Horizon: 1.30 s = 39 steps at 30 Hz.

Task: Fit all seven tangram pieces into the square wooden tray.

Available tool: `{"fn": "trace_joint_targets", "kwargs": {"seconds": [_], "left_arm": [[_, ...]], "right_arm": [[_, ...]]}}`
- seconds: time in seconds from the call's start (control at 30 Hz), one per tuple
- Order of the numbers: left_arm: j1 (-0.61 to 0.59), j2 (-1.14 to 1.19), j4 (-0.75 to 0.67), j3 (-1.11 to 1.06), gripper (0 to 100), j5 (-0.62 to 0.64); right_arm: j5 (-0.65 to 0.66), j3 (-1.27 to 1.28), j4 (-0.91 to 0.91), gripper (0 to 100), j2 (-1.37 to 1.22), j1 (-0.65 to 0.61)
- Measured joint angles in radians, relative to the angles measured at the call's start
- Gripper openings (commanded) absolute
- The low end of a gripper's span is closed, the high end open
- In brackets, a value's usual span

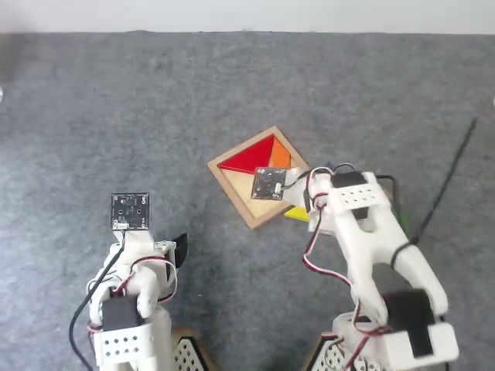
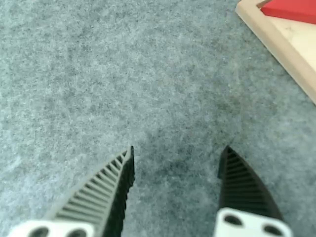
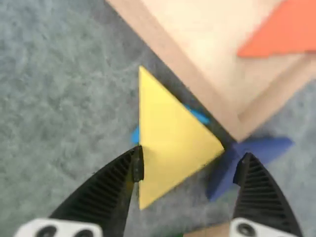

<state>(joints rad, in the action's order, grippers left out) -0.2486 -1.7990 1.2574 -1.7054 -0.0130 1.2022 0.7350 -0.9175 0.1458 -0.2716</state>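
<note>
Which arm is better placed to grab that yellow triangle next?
The right, probably: the right pincer sits open over the yellow triangle beside the tray corner, while the left pincer hangs open above grey mat.

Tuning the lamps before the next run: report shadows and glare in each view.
High view: even, soft light over the grey mat, no glare on the wooden tray. Left wrist view: a faint dark shadow on the mat under the open left gripper. Right wrist view: the yellow triangle, inside the open right gripper, throws no clear shadow along the tray's rim.
</note>
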Motion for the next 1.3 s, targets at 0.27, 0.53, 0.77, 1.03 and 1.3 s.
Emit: {"fn": "trace_joint_targets", "kwargs": {"seconds": [0.27, 0.53, 0.77, 1.03, 1.3], "left_arm": [[0.000, 0.000, 0.000, 0.000, 27, 0.000], [0.000, 0.000, 0.000, 0.000, 27, 0.000], [0.000, 0.000, 0.000, 0.000, 27, 0.000], [0.000, 0.000, 0.000, 0.000, 27, 0.000], [0.000, 0.000, 0.000, 0.000, 27, 0.000]], "right_arm": [[0.005, -0.002, 0.072, 27.0, -0.117, -0.035], [0.005, -0.029, 0.063, 4.2, -0.112, 0.002], [-0.098, -0.115, -0.048, 2.0, -0.143, 0.084], [-0.101, -0.184, -0.114, 4.8, -0.144, 0.109], [-0.135, -0.221, -0.229, 22.2, -0.003, 0.242]]}}
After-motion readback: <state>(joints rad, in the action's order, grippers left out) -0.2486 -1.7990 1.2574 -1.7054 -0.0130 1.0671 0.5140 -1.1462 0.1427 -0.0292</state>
